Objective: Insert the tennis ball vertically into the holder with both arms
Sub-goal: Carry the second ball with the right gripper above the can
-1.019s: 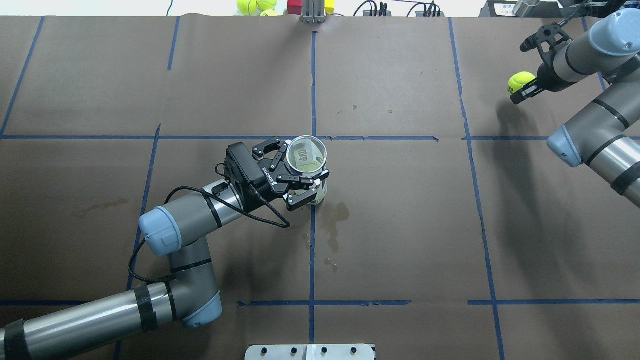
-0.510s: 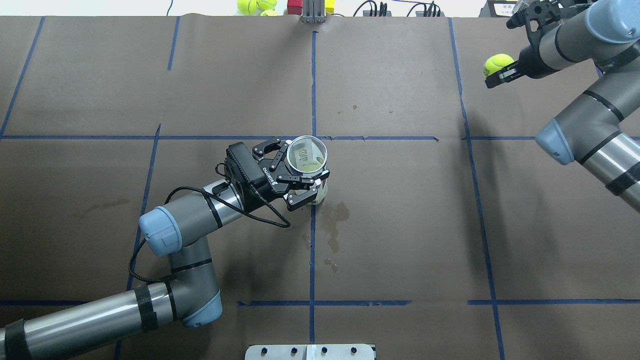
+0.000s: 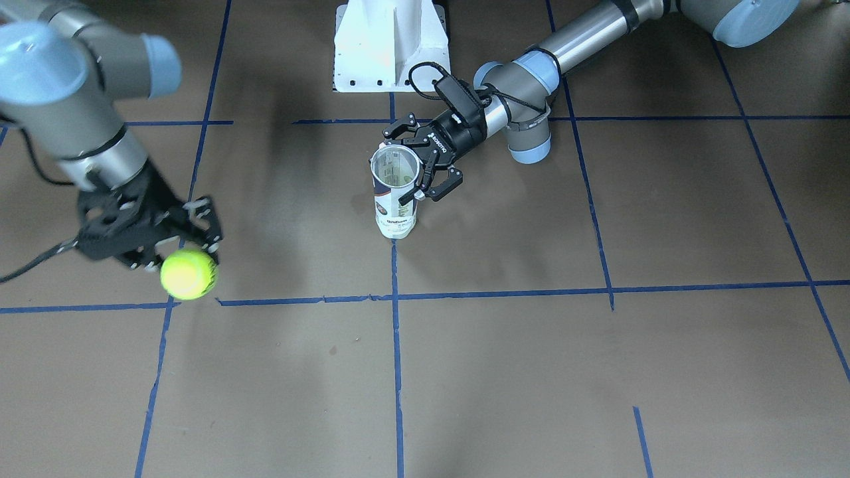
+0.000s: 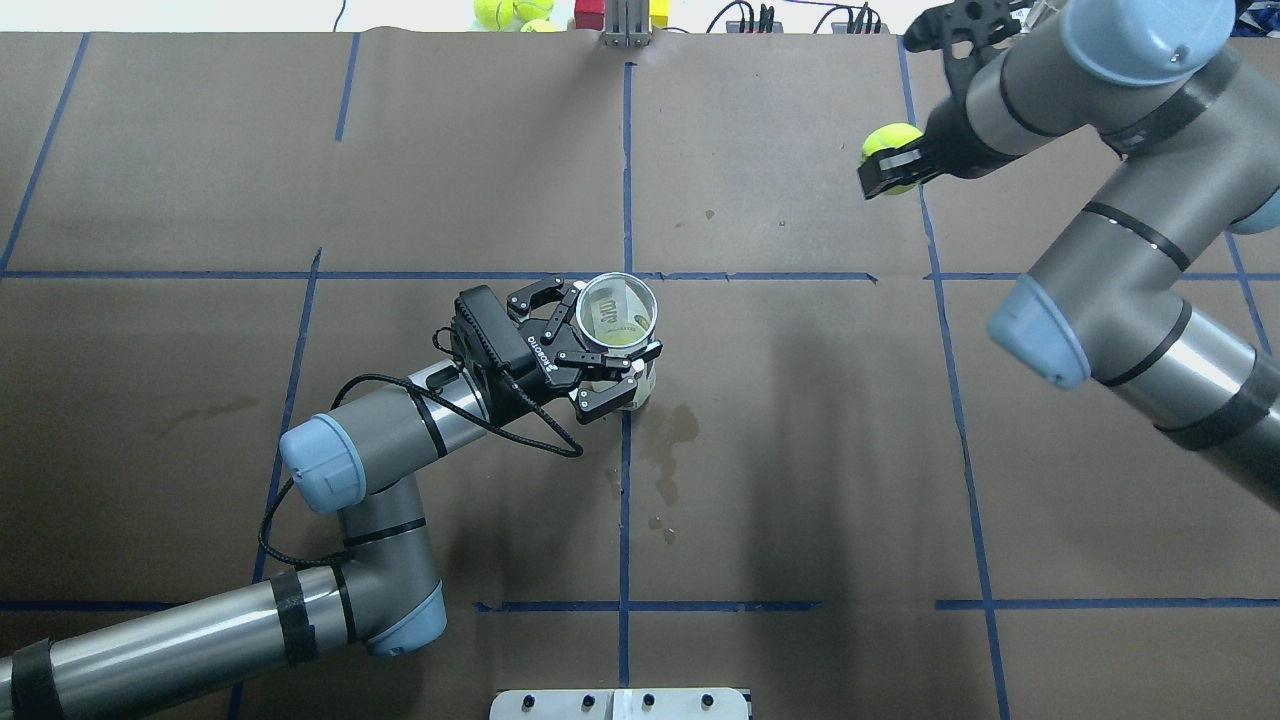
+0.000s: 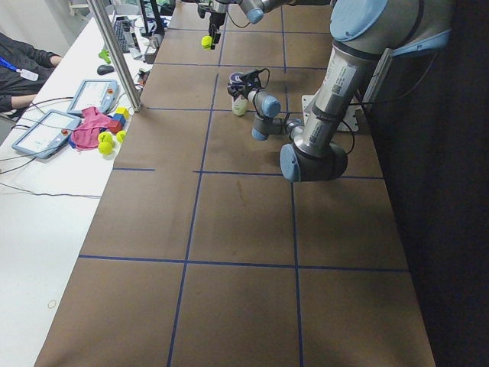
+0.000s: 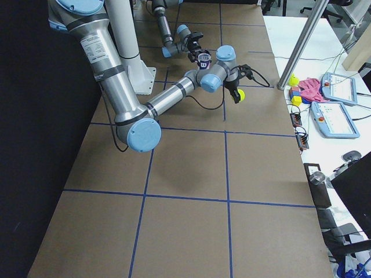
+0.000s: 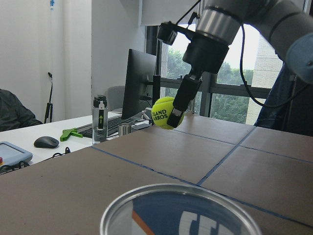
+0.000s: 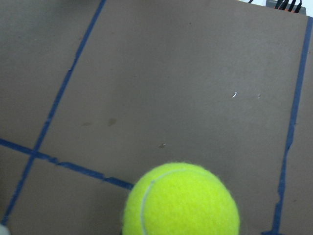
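The holder (image 4: 620,306), a clear can with a white and navy label, stands upright near the table's middle, open end up; it also shows in the front view (image 3: 394,199). My left gripper (image 4: 612,350) is open around the holder, near its top. The holder's rim (image 7: 176,211) fills the bottom of the left wrist view. My right gripper (image 4: 888,165) is shut on a yellow tennis ball (image 4: 893,145) and holds it in the air at the far right, well away from the holder. The ball also shows in the front view (image 3: 189,273) and both wrist views (image 7: 166,112) (image 8: 181,201).
The white pedestal base (image 3: 392,46) stands at the robot's edge of the table. Spare tennis balls (image 4: 510,12) and coloured blocks lie past the far edge. A dark stain (image 4: 670,440) marks the brown paper beside the holder. Blue tape lines divide the table.
My right arm has carried the tennis ball leftward, toward the table's middle, and looms larger in view. The left gripper and the holder have not moved.
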Robot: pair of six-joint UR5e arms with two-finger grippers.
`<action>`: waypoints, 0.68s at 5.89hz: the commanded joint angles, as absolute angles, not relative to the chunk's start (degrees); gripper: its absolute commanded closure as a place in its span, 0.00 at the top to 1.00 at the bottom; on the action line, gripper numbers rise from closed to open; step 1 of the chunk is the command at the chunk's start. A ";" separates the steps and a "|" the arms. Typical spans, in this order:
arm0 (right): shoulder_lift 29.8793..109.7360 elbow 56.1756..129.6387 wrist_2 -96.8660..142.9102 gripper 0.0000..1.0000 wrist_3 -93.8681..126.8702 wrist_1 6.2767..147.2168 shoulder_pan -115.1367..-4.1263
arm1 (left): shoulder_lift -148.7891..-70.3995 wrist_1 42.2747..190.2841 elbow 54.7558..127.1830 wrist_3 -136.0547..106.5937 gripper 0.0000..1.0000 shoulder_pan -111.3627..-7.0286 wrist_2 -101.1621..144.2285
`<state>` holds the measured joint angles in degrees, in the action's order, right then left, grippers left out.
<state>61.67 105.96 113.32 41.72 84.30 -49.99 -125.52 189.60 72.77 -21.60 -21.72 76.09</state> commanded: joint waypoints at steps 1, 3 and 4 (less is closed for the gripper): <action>53.66 112.49 109.19 0.07 52.23 96.38 -42.32 | -125.68 189.49 72.77 -21.53 0.88 -21.71 75.76; 46.61 112.59 103.83 0.07 58.76 103.07 -35.46 | -125.68 189.49 72.77 -21.53 0.88 -21.71 75.76; 45.28 112.50 101.10 0.07 60.89 103.18 -32.46 | -125.68 189.49 72.77 -21.53 0.88 -21.71 75.76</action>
<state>47.00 112.51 103.74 58.42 102.32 -35.42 -125.68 189.51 72.77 -21.53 -21.71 75.76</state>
